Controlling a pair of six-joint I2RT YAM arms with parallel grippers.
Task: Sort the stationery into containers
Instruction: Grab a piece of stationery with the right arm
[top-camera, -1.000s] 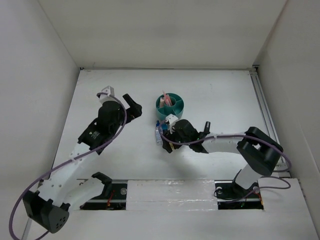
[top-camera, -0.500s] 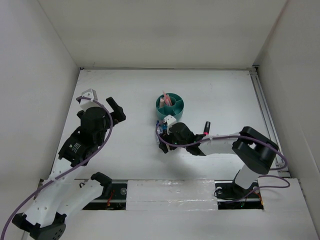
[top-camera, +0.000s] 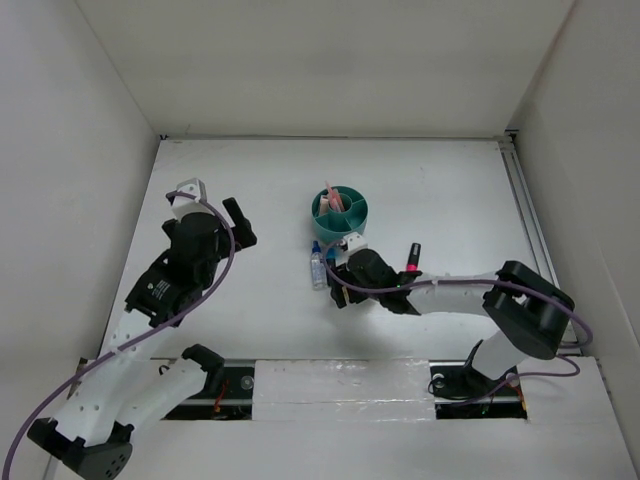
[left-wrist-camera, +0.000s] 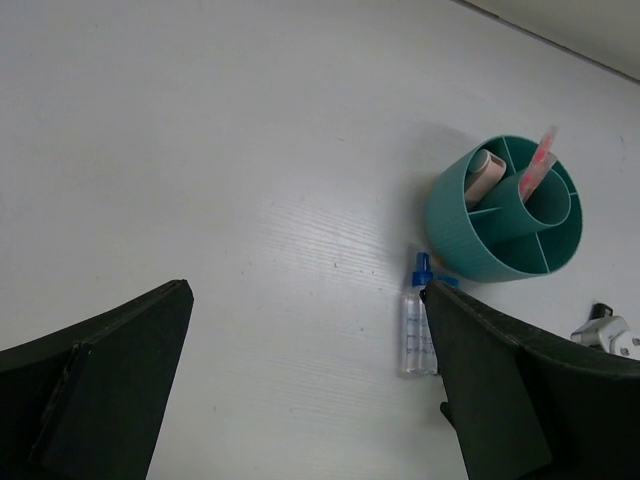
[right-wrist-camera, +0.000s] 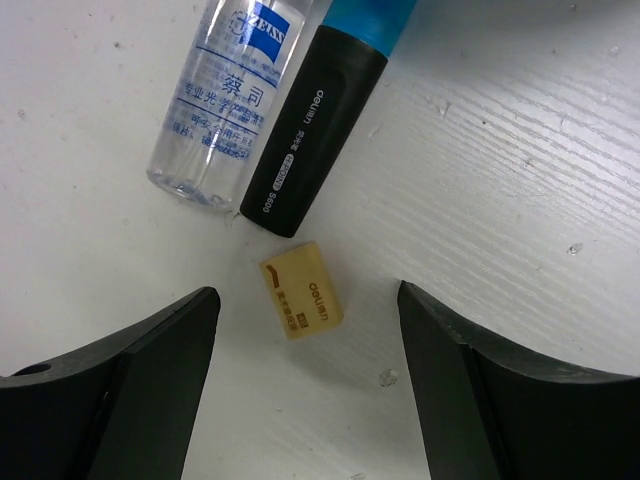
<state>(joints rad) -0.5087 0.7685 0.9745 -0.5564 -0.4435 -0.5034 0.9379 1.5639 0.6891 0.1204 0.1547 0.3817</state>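
1. The white table (top-camera: 450, 200) carried everything, with both arms reaching out over it.
2. My left gripper (left-wrist-camera: 305, 300) hung over bare table to the left of the work, jaws spread as wide as they go and holding nothing.
3. My right gripper (right-wrist-camera: 304, 308) pointed down just near of the teal organizer (left-wrist-camera: 470, 235). Its jaws were well apart and empty, straddling the tan block (right-wrist-camera: 301, 287) without touching it.
4. The teal organizer stood mid-table. A pink pencil (left-wrist-camera: 538, 165) leaned in its central cup, and what looked like a pale pink roll (left-wrist-camera: 483, 173) sat in a ring compartment.
5. The clear blue-capped bottle (right-wrist-camera: 232, 95) lay flat just near-left of the organizer.
6. The dark marker (right-wrist-camera: 315, 135) lay against the bottle's right side.
7. The pink highlighter (top-camera: 412, 257) lay on the table right of the right wrist.
8. The tan block lay just near of the marker's end, apart from it.
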